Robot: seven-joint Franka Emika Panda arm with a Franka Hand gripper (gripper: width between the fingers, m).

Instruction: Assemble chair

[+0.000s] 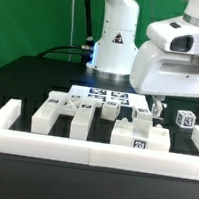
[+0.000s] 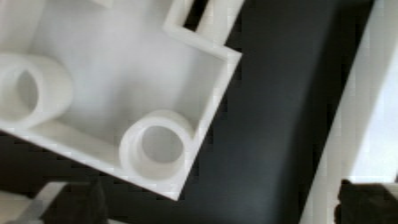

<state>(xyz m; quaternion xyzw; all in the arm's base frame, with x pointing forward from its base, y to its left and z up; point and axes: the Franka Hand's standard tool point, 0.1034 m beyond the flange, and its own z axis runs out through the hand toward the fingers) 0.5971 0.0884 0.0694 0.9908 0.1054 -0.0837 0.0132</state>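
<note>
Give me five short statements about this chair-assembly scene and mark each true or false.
1. The table is black. True.
2. The gripper holds a chair part in the air. False: its jaws stand open and grip nothing, and the chair parts lie on the table.
3. The slab in the wrist view has two round sockets. True.
4. The marker board stands upright. False: it lies flat on the table.
5. The border wall is red. False: it is white.
</note>
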